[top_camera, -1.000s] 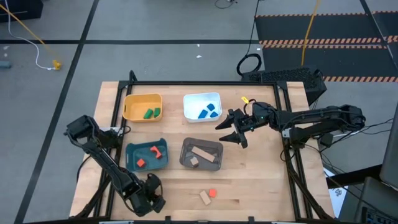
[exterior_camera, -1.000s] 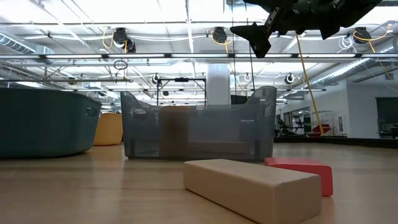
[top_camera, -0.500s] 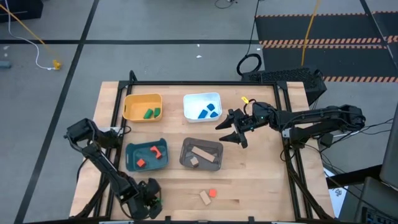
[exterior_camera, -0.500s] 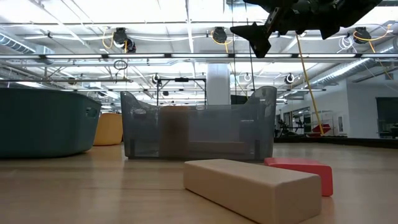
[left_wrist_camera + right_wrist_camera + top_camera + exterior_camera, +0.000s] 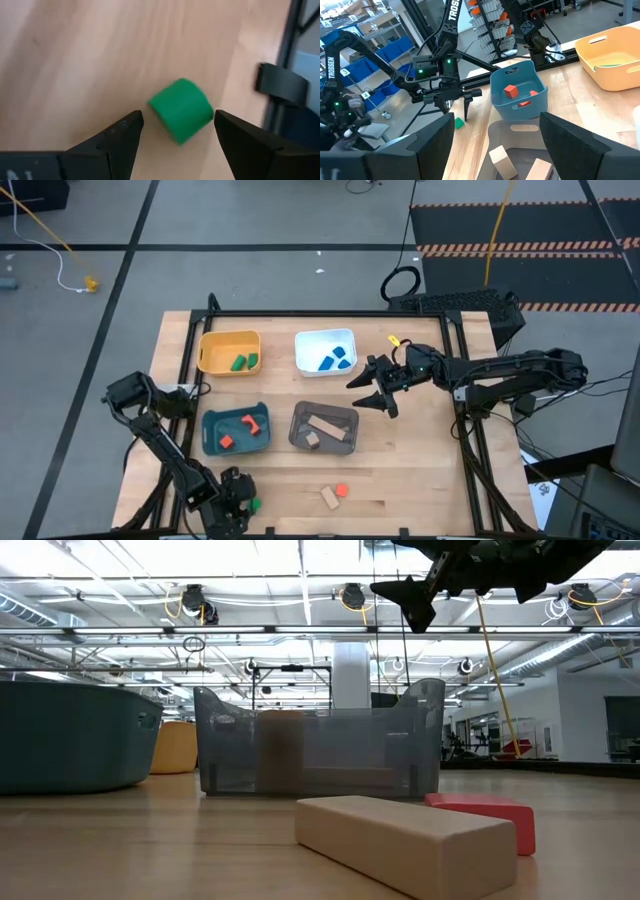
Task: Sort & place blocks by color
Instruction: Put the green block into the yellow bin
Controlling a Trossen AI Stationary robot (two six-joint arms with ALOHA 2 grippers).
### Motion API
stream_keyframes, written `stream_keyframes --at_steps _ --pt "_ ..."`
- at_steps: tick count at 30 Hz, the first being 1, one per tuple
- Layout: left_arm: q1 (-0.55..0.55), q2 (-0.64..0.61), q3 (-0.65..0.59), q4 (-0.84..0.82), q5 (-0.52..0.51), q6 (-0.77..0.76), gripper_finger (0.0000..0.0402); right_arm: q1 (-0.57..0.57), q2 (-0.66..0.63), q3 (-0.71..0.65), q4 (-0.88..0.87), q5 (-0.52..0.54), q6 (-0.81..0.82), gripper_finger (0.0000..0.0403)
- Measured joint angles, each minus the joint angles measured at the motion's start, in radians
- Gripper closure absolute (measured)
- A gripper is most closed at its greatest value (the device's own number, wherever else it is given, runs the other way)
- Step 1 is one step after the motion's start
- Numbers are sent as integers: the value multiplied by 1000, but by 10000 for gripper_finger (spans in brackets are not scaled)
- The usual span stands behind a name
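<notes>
left gripper sits at the near left corner of the table, below the teal bin, fingers apart with a green block between them on the wood, not touching either finger. in the high view the green block shows just beside the gripper's tip. in the right wrist view the same green block lies on the table under the left gripper, near the teal bin.

right gripper hangs in the air to the right of the white bin, fingers wide apart, holding nothing; in the low view it shows high above the grey bin.

relative to the teal bin: it holds red-orange blocks. yellow bin just behind it holds green blocks. grey bin to its right holds tan blocks. white bin behind the grey one holds blue blocks.

loose on the table, in front of the grey bin: a tan block and a red-orange block, just beside each other. in the low view the tan block lies nearest, the red-orange block behind it.
</notes>
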Motion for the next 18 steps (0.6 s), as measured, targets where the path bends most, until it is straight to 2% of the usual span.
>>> stream_keyframes --at_steps 7,10,18 --pt "6 3 -3 -42 -129 121 154 0 0 0 0 0 0 122" --pt "7 3 -3 -75 -175 150 178 0 0 0 0 0 0 122" --pt "2 -45 -3 -87 -211 163 250 0 0 0 0 0 0 122"
